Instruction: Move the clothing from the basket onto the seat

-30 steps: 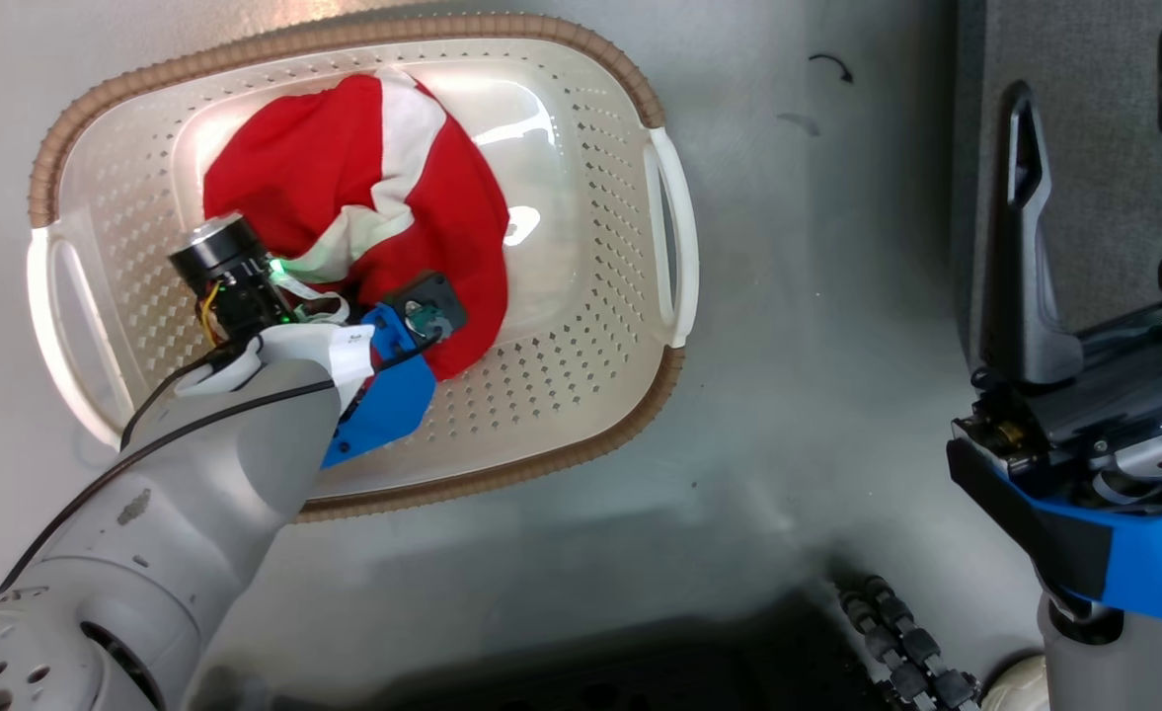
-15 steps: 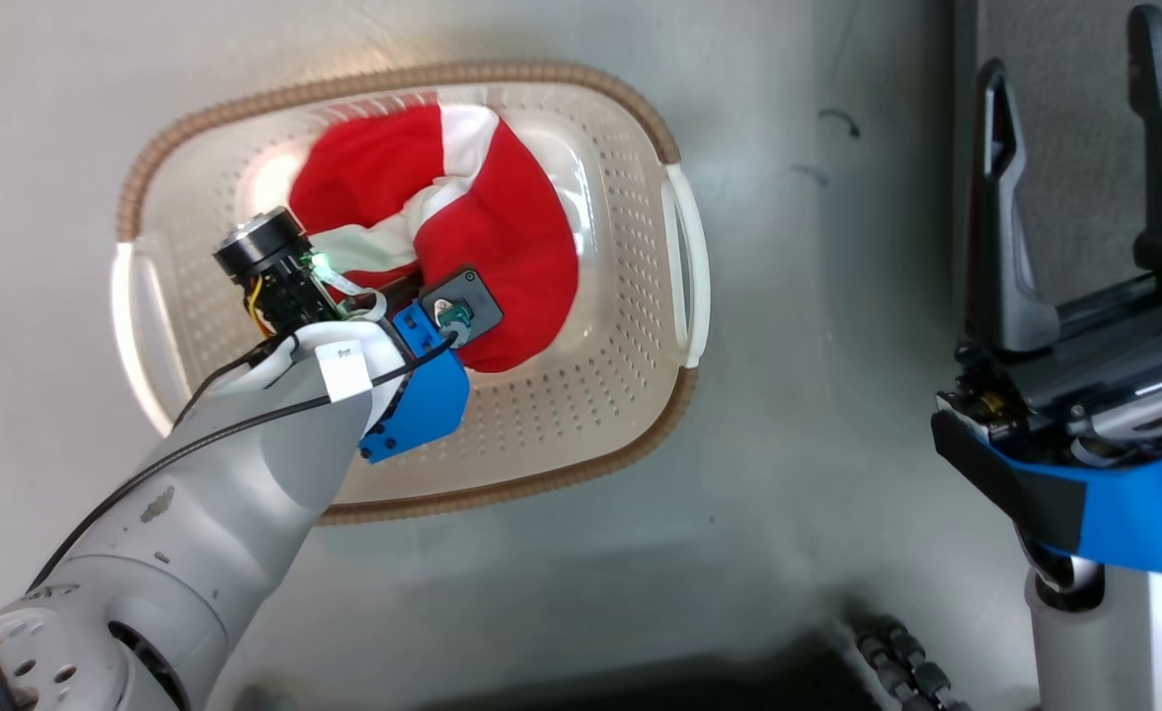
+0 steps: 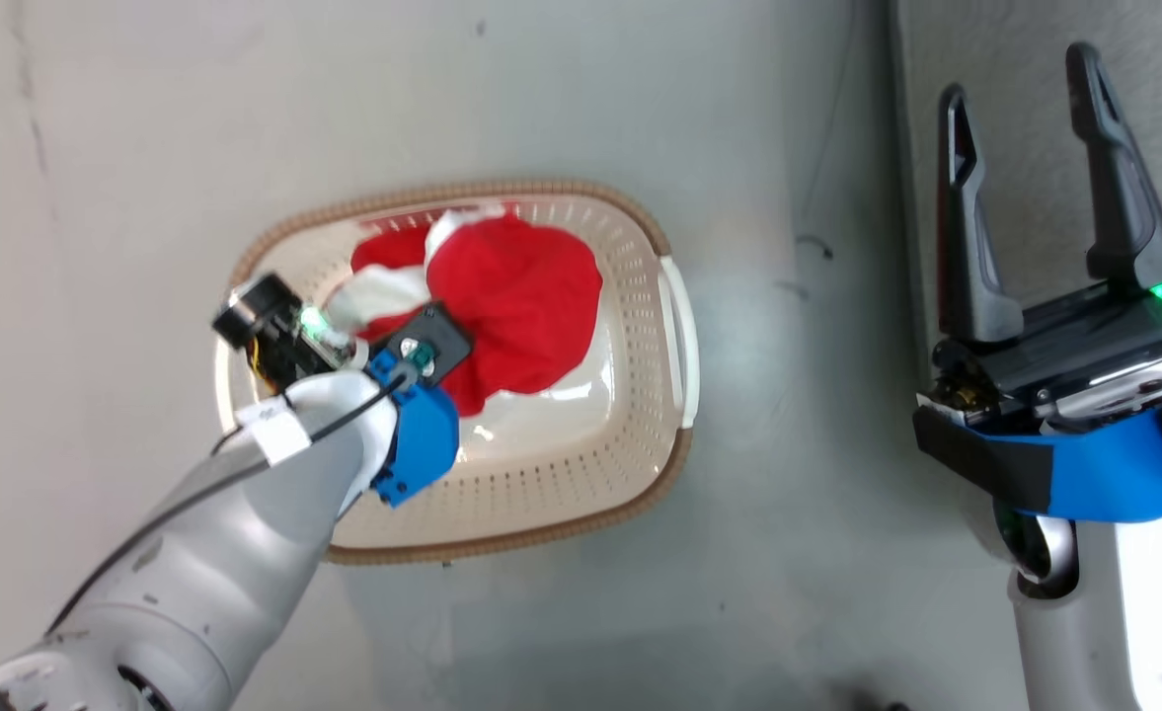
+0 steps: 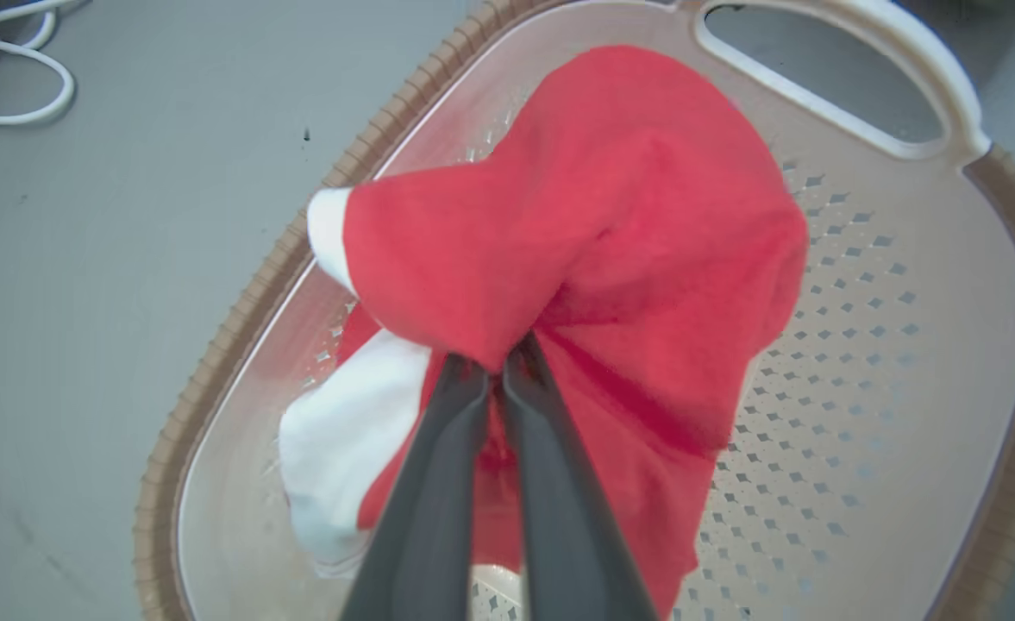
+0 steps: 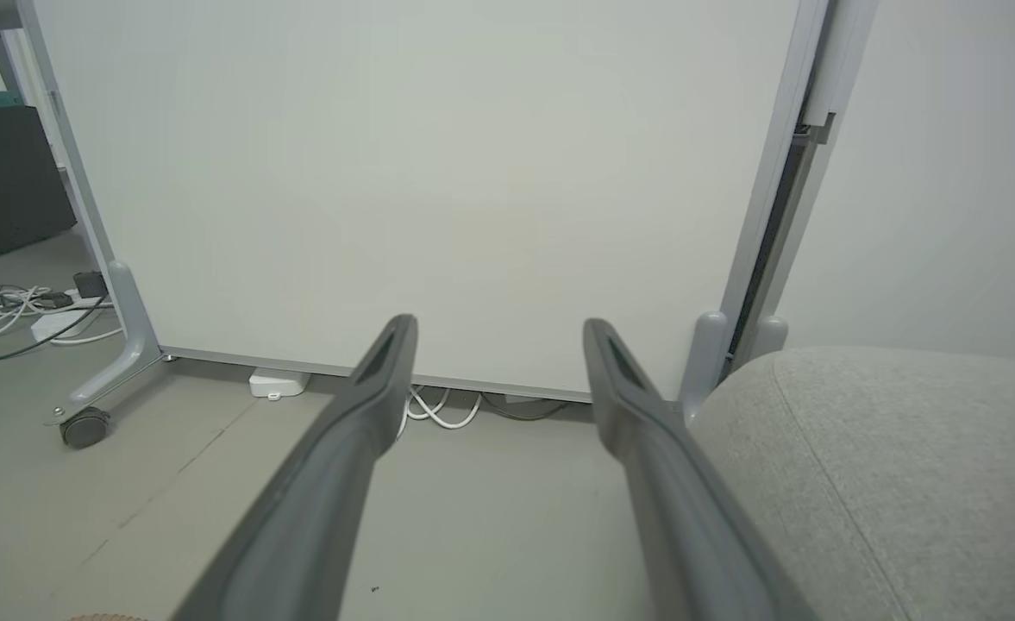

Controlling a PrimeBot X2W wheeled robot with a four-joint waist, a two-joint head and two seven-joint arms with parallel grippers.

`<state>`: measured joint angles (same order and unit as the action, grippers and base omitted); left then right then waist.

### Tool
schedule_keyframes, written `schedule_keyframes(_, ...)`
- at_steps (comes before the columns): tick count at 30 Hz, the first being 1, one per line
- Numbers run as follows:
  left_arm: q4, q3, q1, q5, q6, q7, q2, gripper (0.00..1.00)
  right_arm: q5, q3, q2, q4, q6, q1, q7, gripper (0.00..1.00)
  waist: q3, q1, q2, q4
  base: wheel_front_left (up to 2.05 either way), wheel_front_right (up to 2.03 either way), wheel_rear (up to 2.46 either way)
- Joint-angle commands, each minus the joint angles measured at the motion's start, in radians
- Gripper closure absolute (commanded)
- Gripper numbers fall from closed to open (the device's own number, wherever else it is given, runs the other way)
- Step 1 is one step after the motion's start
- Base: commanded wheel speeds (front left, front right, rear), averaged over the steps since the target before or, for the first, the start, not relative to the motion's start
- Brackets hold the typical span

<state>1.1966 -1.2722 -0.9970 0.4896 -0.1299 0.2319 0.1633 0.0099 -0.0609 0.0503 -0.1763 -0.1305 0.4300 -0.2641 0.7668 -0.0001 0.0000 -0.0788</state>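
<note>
My left arm [image 3: 215, 533] reaches forward and down, wrist bent. The left gripper [image 4: 494, 362] is pinched tight on the clothing [image 4: 610, 216]. My right gripper [image 3: 1018, 74] sits at my right side, fingers spread wide and pointing forward.

Grey arms [image 3: 195, 583], blue wrist brackets [image 3: 421, 444], dark-fingered right tool [image 3: 1018, 74], perhaps labelled cable [image 3: 344, 415].

This looks like a lab or test space, not a home: a white partition [image 5: 421, 172] on casters [image 5: 84, 427] stands on bare grey floor [image 5: 490, 500]. Loose cables [image 5: 438, 412] trail at its foot, and a grey seat [image 5: 886, 466] sits just beside it.
</note>
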Motion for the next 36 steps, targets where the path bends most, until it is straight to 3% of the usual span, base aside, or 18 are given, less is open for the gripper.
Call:
schedule_keyframes(1, -0.005, 0.003, 0.015, 0.012, 0.0, 0.013, 0.006, 1.0, 0.01, 0.003, 0.0, 0.01, 0.0, -0.012, -0.001, 0.0, -0.061, 0.0001, 0.0, 0.006, 0.0, 0.0, 0.0)
schedule_keyframes(13, -0.132, 0.096, 0.105, 0.117, 0.0, 0.034, 0.031, 1.0, 0.027, 0.014, 0.0, 0.09, 0.0, -0.091, 0.0, 0.0, -0.283, 0.0001, 0.0, 0.044, 0.0, 0.0, 0.0)
schedule_keyframes(23, -0.265, 0.272, 0.193, 0.102, 0.008, 0.034, 0.072, 1.0, 0.051, 0.009, 0.0, 0.139, 0.0, -0.157, 0.0, 0.0, -0.439, 0.0001, 0.0, 0.067, 0.0, 0.0, 0.0)
schedule_keyframes(36, -0.404, 0.475, 0.284, 0.047, 0.015, 0.035, 0.072, 1.0, 0.081, 0.003, 0.0, 0.191, 0.0, -0.243, 0.0, 0.0, -0.601, 0.0001, 0.0, 0.08, 0.0, 0.0, 0.0)
